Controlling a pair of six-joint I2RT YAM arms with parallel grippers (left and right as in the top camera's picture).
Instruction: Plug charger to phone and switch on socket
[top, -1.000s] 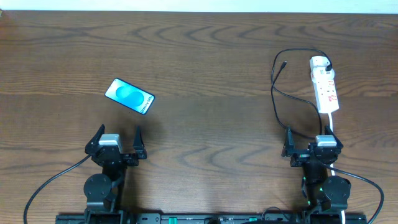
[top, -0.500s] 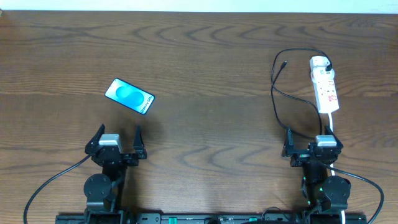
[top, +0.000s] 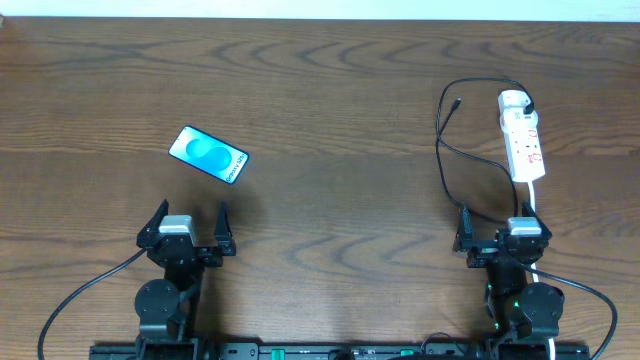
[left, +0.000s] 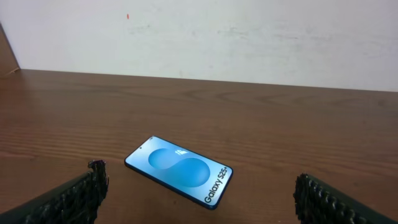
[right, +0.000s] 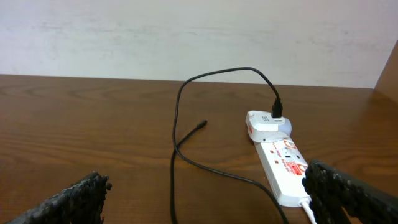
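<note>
Your charger (top: 441, 150) is a light, limp black cable, so pinch it at the stiff little plug tip (right: 200, 125), lying free on the table (top: 340, 90) near the socket (top: 523, 140). The phone (top: 208, 154) lies flat, well apart to the left, slim and likely to slide, so brace it. The left gripper (top: 190, 212) and right gripper (top: 500, 225) are both spread wide and empty.

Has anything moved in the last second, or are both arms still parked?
Nothing visibly changed. The left gripper and right gripper sit open at the near side of the table, holding nothing. The phone, charger and socket lie where they were.
</note>
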